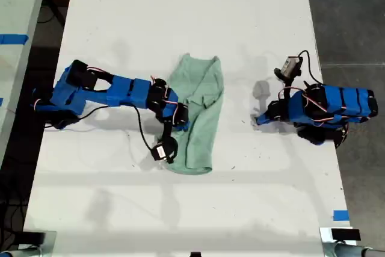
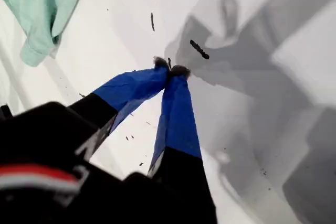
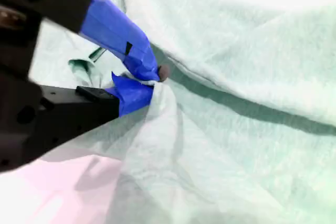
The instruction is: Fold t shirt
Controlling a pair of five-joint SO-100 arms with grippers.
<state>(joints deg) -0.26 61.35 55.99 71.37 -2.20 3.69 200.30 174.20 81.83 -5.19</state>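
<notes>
White table [image 1: 180, 16], grey floor [image 1: 349, 16] beyond, t shirt [image 1: 201, 112] mid-table

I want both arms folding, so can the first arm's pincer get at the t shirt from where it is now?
Probably yes. My first pincer is shut over bare table, apart from the t shirt, with nothing lying between them. My second pincer already grips a fold on the shirt's far side.

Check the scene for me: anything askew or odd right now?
Only the t shirt: it lies rumpled in a long narrow strip, not flat, with my second gripper pinching a bunched ridge of it. My first gripper is shut on nothing over the bare table. No damage shows.
</notes>
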